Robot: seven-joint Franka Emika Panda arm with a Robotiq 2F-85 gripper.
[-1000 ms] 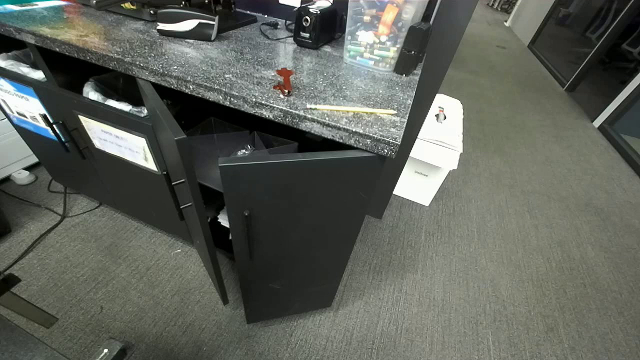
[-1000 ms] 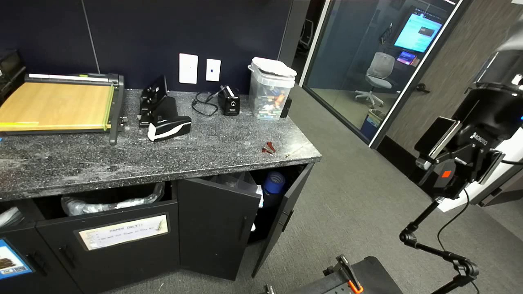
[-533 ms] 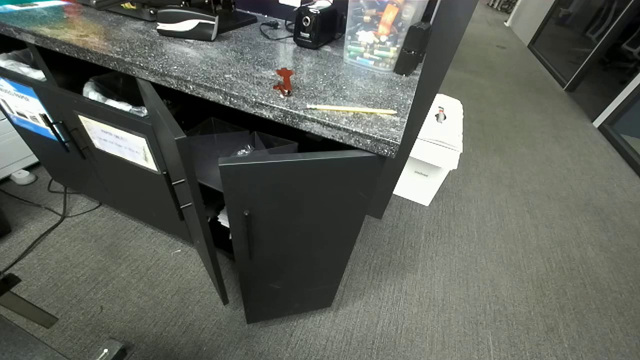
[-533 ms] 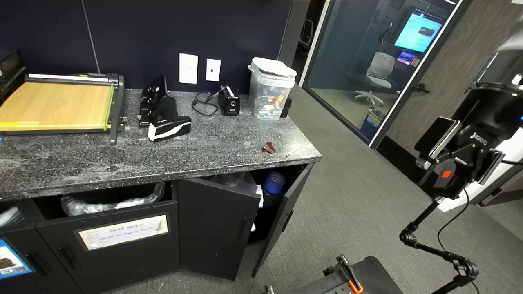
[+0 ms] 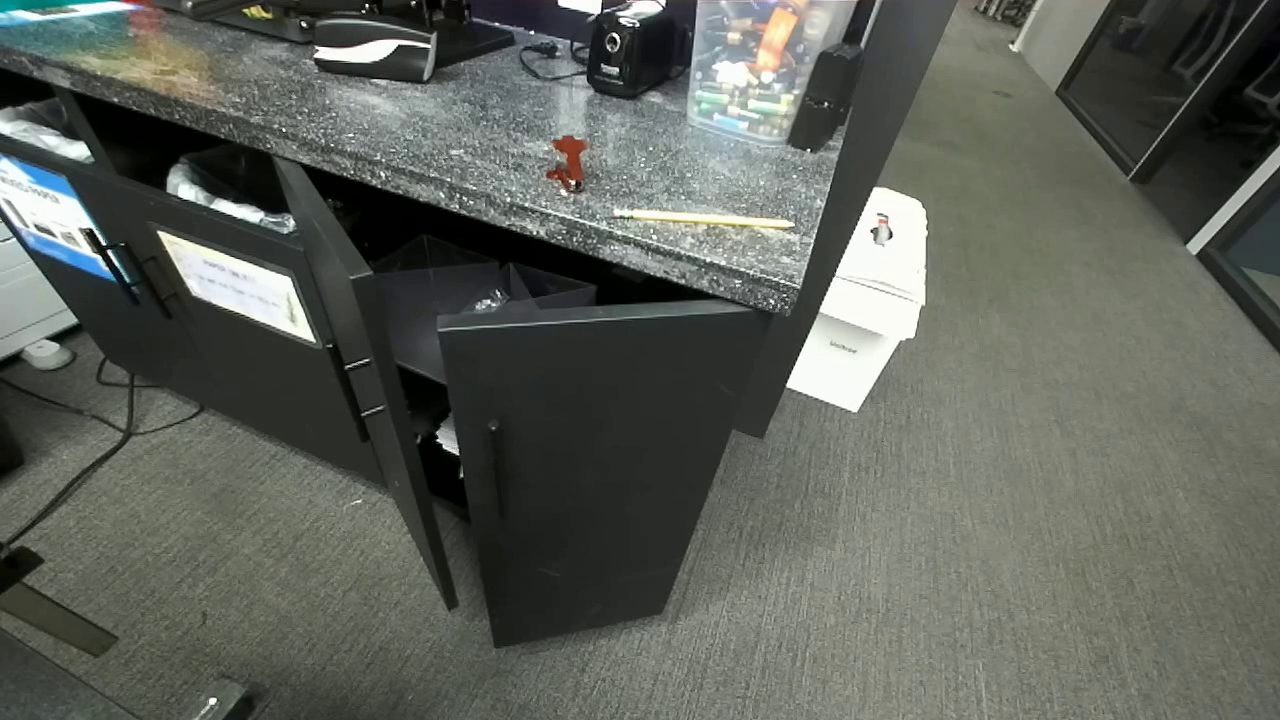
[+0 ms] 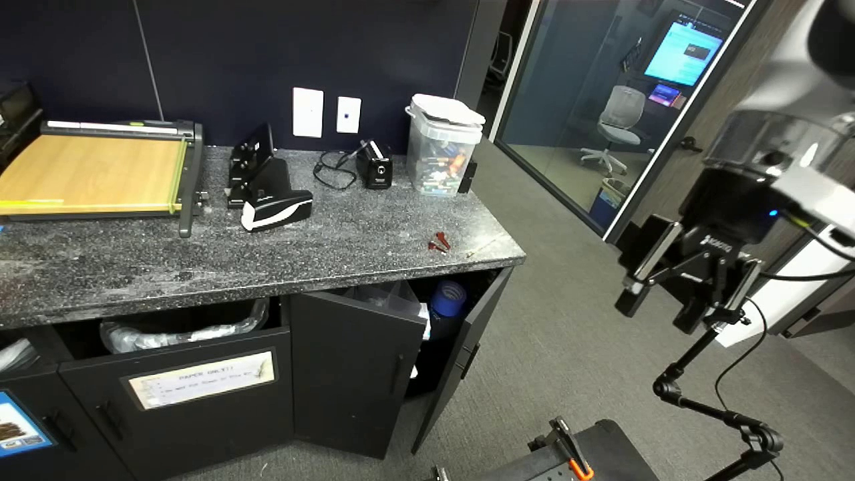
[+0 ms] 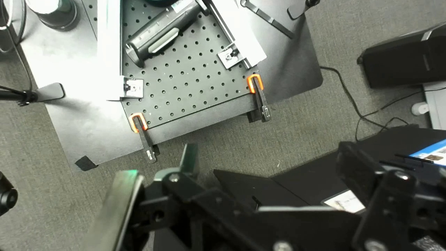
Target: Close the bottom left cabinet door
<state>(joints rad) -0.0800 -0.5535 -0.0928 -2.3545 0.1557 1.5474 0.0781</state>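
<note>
The bottom left cabinet door (image 6: 354, 381) is a flat dark panel hinged on its left edge. It stands partly open, swung out from the cabinet front. In an exterior view it shows nearly edge-on (image 5: 402, 470). In the wrist view its lower part and handle show (image 7: 244, 184); the rest is hidden behind the gripper's linkage. My gripper (image 6: 658, 310) is open and empty, in the air to the right of the cabinet and apart from both doors. Its spread fingers also frame the wrist view (image 7: 270, 158). The gripper is out of view in an exterior view.
A matching right-hinged door (image 5: 600, 460) also stands open beside it. A speckled counter (image 6: 374, 247) overhangs the doors. A labelled panel (image 6: 194, 401) adjoins on the left. A robot table with orange clamps (image 7: 256, 83) stands opposite. A jointed black stand (image 6: 715, 404) is below the gripper.
My gripper and arm have moved left in an exterior view, toward the cabinet, and the gripper has turned so that both fingers show pointing down. The doors have not moved.
</note>
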